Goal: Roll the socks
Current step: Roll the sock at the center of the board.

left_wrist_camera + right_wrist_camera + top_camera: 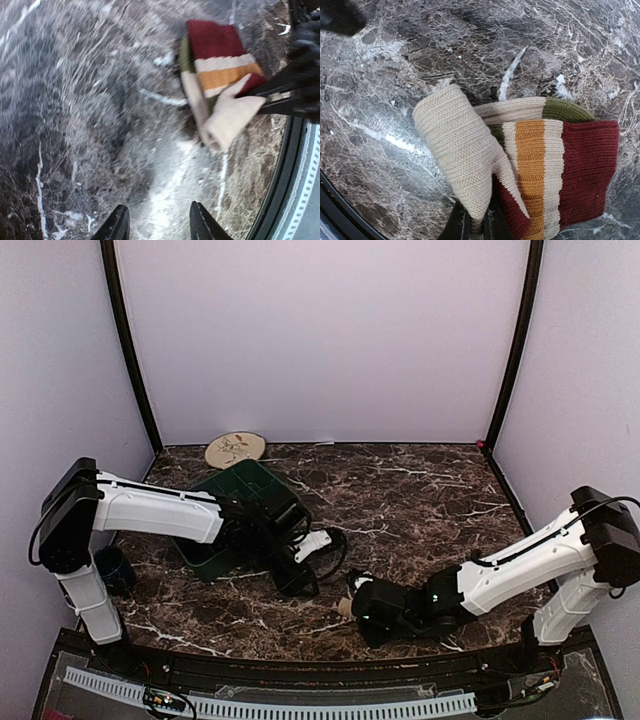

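At lower right of the right wrist view we see the striped sock [540, 165]: a ribbed cream cuff, 1 olive band, 1 orange stripe between 2 cream ones, then dark red. The table [420, 490] is dark brown marble with white veins. The bin [205, 558] is dark green. The left arm [150, 508] and right arm [520, 568] are white and black.

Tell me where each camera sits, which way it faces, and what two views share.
Top camera: above and behind the bases, looking down on the table; left arm and right arm both show.
Left wrist camera: on the left arm, facing down at the table and the striped sock; the open left gripper shows at the bottom.
Right wrist camera: close above the striped sock; the right gripper, shut on it, shows at the bottom.
Shared: both wrist views show the striped sock.
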Action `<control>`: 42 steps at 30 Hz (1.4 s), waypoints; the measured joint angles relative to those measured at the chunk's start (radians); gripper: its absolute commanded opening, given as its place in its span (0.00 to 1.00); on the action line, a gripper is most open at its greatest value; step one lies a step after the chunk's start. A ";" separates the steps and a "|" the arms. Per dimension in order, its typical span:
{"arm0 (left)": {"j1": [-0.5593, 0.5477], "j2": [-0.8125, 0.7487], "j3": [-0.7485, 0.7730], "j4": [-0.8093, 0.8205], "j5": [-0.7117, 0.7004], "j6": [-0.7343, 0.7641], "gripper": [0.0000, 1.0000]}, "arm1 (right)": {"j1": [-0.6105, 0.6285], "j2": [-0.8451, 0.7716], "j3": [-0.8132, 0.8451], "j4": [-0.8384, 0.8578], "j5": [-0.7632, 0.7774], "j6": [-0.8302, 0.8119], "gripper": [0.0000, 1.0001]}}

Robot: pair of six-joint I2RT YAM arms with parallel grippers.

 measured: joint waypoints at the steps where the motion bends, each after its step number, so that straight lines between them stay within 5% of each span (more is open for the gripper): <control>1: -0.013 -0.018 -0.014 0.023 -0.011 -0.002 0.51 | -0.005 -0.004 -0.004 0.006 -0.010 0.009 0.00; 20: -0.189 -0.026 -0.084 0.286 -0.145 0.091 0.53 | -0.122 -0.161 -0.177 0.139 -0.279 0.230 0.00; 42: -0.398 0.035 -0.193 0.583 -0.468 0.454 0.51 | -0.241 -0.251 -0.284 0.199 -0.488 0.348 0.00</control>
